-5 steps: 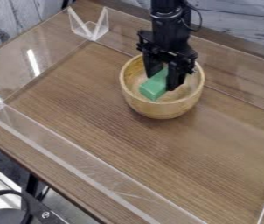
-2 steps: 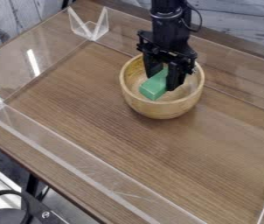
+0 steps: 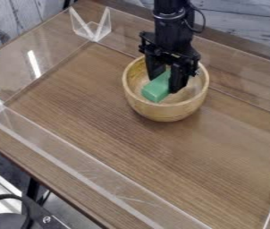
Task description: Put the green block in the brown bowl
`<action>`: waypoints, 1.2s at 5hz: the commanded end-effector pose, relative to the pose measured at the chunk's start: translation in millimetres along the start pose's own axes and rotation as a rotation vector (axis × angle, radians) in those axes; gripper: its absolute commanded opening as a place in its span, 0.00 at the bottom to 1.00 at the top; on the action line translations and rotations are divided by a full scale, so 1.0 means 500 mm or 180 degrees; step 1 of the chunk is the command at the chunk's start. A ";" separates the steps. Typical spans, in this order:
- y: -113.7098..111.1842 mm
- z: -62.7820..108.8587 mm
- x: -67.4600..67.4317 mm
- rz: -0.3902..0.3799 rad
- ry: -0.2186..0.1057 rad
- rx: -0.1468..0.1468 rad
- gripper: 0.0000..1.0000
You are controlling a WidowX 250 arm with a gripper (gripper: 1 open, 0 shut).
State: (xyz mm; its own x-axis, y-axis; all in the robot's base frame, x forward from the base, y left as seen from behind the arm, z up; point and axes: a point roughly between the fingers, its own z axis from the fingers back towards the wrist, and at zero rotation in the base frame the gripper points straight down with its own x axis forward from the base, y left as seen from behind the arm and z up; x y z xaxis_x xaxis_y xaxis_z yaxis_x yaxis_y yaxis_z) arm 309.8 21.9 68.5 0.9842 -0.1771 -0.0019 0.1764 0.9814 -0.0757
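Block [image 3: 158, 88] sits tilted inside the bowl [image 3: 135, 97], near the bench's [image 3: 113, 143] far edge, with the gripper [image 3: 171, 80] pointing down and clamped on it.

Claw [image 3: 167, 82]: black, pointing straight down into the bowl, fingers clamped on the green block.
Green block [image 3: 158, 89]: tilted, inside the brown bowl [image 3: 138, 97] (lower end near the bowl's floor).
Counter [image 3: 113, 152]: dark wood grain, ringed by clear acrylic walls [image 3: 54, 174].
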 end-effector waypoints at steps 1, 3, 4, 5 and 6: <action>0.009 0.036 0.024 -0.0001 -0.0195 0.0064 0.00; 0.011 0.036 0.024 0.0003 -0.0174 0.0060 0.00; 0.012 0.036 0.025 0.0005 -0.0164 0.0057 0.00; 0.013 0.036 0.025 0.0007 -0.0156 0.0055 0.00; 0.014 0.035 0.026 0.0008 -0.0144 0.0053 0.00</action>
State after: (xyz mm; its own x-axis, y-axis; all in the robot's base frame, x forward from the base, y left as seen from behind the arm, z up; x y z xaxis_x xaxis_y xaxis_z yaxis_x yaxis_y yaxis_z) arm 311.8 24.3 66.7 0.9842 -0.1756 -0.0228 0.1733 0.9816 -0.0800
